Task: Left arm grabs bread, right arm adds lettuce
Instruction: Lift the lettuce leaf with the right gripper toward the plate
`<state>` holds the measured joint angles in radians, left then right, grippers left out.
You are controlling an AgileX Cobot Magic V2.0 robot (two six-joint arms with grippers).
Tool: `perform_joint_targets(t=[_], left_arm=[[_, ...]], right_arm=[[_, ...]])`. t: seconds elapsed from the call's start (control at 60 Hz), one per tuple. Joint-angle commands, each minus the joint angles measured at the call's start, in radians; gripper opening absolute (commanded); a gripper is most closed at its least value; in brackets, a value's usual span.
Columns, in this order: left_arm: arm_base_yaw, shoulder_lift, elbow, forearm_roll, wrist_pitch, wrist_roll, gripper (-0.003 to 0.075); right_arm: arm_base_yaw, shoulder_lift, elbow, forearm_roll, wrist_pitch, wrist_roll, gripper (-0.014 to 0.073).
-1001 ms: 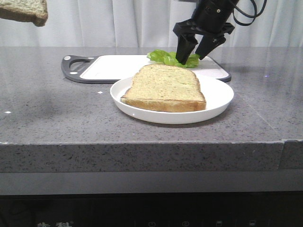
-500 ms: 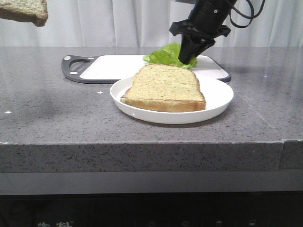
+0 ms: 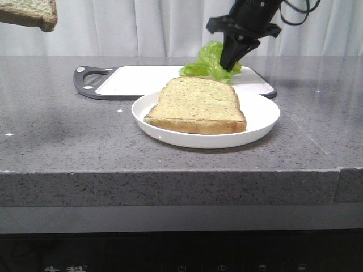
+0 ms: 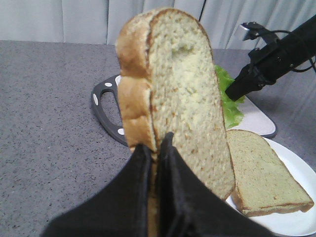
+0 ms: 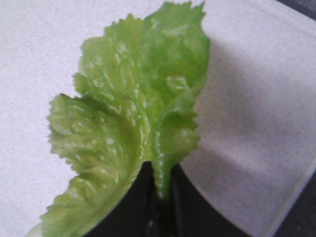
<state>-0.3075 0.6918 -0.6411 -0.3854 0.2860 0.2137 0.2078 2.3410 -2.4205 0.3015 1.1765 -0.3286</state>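
My left gripper (image 4: pixel 154 143) is shut on the bread (image 4: pixel 180 94), a tan slice with brown crust and a domed edge. I hold it high at the far left; only its corner (image 3: pixel 31 14) shows in the front view. My right gripper (image 3: pixel 227 62) is shut on the green ruffled lettuce (image 3: pixel 210 62) and holds it just above the white cutting board (image 3: pixel 142 79), behind the plate. In the right wrist view the lettuce (image 5: pixel 133 113) hangs from my shut right gripper (image 5: pixel 162 177). The lettuce also shows in the left wrist view (image 4: pixel 229 96).
A second bread slice (image 3: pixel 198 105) lies flat on a white plate (image 3: pixel 261 116) at the middle of the grey stone counter. The cutting board has a dark grey handle (image 3: pixel 85 82) at its left. The counter's front edge (image 3: pixel 170 173) runs below the plate.
My right gripper closed on the lettuce on the cutting board and has lifted it upward. The left arm with the bread has stayed still.
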Motion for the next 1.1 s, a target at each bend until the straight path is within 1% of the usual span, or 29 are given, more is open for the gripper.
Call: perform_joint_targets(t=[0.0,0.284,0.4,0.55,0.734,0.817,0.917,1.084], left_arm=[[0.001,-0.002,-0.028,-0.015,-0.072,-0.007,-0.002],[0.001,-0.002,-0.028,-0.015,-0.072,-0.007,-0.002],[0.001,-0.002,-0.028,-0.015,-0.072,-0.007,-0.002],[0.001,-0.002,-0.028,-0.015,-0.072,-0.007,-0.002],[0.001,-0.002,-0.028,-0.015,-0.072,-0.007,-0.002],[0.001,-0.002,-0.028,-0.015,-0.072,-0.007,-0.002],[0.001,-0.002,-0.028,-0.015,-0.072,-0.007,-0.002],[0.001,-0.002,-0.028,-0.015,-0.072,-0.007,-0.002]], right_arm=[[-0.009,-0.114,-0.041,0.013,0.006,0.019,-0.0062],[-0.01,-0.202,-0.075,0.028,0.026,0.114,-0.0062],[-0.01,-0.239,-0.075,0.044,0.068,0.152,-0.0062],[-0.01,-0.279,-0.075,0.089,0.106,0.163,-0.0062],[-0.01,-0.348,-0.067,0.105,0.17,0.233,-0.0062],[-0.01,-0.391,-0.027,0.108,0.17,0.245,-0.0062],[-0.01,-0.455,0.068,0.132,0.172,0.272,-0.0061],[-0.005,-0.559,0.299,0.264,0.155,0.253,-0.006]])
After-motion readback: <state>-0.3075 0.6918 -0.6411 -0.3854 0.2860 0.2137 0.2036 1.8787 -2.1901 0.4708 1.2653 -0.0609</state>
